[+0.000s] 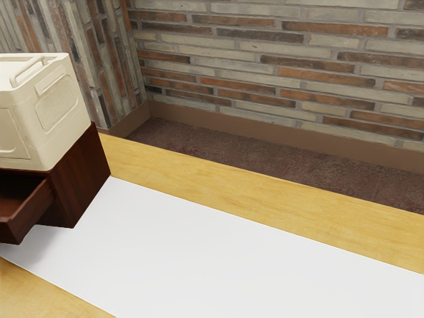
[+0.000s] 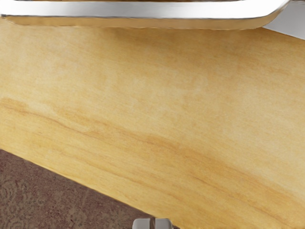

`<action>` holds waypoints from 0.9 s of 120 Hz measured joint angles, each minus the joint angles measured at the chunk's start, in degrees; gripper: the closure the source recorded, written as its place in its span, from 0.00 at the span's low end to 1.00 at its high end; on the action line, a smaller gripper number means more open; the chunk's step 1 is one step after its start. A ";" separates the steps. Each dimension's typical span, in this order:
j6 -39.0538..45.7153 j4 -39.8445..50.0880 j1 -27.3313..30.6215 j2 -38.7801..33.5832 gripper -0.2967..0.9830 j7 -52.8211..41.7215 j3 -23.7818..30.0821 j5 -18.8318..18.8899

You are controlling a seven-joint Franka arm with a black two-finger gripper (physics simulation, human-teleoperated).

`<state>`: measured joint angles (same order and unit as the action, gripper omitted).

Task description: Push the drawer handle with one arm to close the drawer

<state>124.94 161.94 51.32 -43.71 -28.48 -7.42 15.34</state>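
At the exterior view's left edge, the dark wooden drawer stands pulled out of its brown cabinet. Its front is partly cut off by the edge of that view. In the wrist view a long, shiny metal handle with a curved end spans the top. My gripper has its two fingertips close together, with nothing seen held between them. The handle is apart from the fingertips, with wood surface showing between them in the wrist view.
A cream crate rests on the cabinet. A white mat lies on the wooden table, whose far edge drops to a dark floor beside a brick wall.
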 joint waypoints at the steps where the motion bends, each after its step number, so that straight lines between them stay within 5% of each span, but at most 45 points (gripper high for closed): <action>1: 0.29 -0.04 0.31 0.39 0.84 -0.36 -0.01 0.01; 42: 8.85 0.90 2.37 2.81 0.85 -10.83 -0.03 -0.59; 108: 17.30 1.43 1.78 8.93 0.85 -10.18 0.34 -4.41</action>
<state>142.24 163.37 53.10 -34.77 -38.66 -7.07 10.92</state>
